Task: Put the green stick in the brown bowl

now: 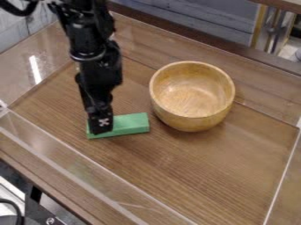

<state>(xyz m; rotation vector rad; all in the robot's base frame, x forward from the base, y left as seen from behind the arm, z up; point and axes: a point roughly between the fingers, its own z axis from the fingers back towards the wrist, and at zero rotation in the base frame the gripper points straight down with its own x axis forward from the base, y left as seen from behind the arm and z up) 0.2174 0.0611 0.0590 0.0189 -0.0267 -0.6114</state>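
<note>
camera | green stick (122,126) flat, long axis left-right | end effector (100,123) seemingly spread over its left end

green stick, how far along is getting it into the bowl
Nothing looks finished yet: the green stick lies flat on the table, left of the brown bowl, and the bowl holds nothing. In hand: the gripper points down at the stick's left end with its jaws open, so no grasp yet. Left: close on the stick, lift it, carry it over the bowl and let go.
</note>
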